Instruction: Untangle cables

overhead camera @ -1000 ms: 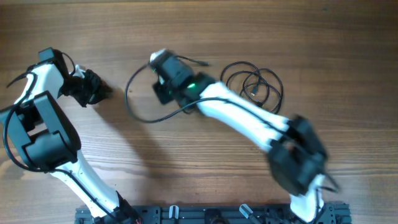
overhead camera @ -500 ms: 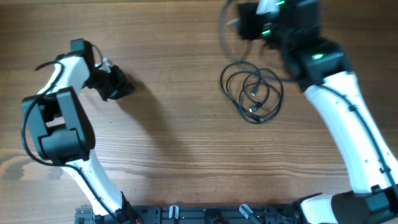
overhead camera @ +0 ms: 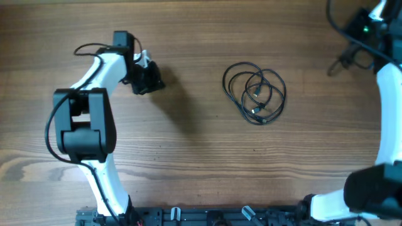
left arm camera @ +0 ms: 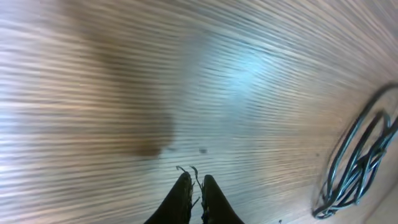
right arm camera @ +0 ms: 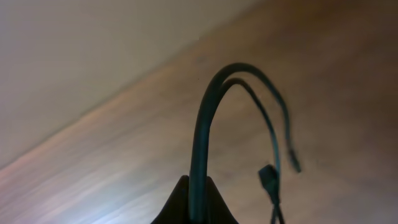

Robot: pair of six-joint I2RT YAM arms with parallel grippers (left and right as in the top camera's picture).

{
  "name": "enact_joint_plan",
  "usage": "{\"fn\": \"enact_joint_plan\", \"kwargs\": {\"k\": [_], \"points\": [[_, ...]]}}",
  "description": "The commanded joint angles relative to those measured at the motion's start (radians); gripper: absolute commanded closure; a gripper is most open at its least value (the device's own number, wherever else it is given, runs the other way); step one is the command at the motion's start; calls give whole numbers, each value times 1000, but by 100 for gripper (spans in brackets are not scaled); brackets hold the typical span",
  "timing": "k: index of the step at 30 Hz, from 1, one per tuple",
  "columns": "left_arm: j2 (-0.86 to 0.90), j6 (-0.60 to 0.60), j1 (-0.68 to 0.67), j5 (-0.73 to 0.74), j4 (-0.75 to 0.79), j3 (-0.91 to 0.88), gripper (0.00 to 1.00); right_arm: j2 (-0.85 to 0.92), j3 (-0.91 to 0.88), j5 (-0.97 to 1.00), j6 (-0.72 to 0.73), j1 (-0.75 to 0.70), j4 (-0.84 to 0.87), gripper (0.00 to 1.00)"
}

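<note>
Right wrist: right gripper (right arm camera: 198,190) pinches a cable (right arm camera: 208,106); left gripper (left arm camera: 194,185) pressed together; coiled cables (overhead camera: 254,94) centre-right overhead.

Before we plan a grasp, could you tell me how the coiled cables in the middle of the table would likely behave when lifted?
Probably floppy: the coiled cables lie in loose thin loops. Likely light, and loops may snag where they overlap.
</note>
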Motion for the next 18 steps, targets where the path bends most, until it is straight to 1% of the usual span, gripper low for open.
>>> {"fn": "enact_joint_plan", "kwargs": {"k": [1,5,7,9,13,18], "points": [[-79,37,-33,-81,14,14,88,76,8,140,-17,-51,-32,96],[-184,36,-53,-149,16,28,86,121,8,315,7,-70,-53,96],[-234,35,-64,-154,11,28,86,134,8,451,50,-71,-45,96],[-274,36,-81,-154,10,28,86,148,8,521,48,-71,-17,96],[-317,36,-129,-154,15,28,85,200,8,563,8,-71,28,96],[-324,33,-198,-156,8,28,85,301,8,570,10,-71,60,96]]}}
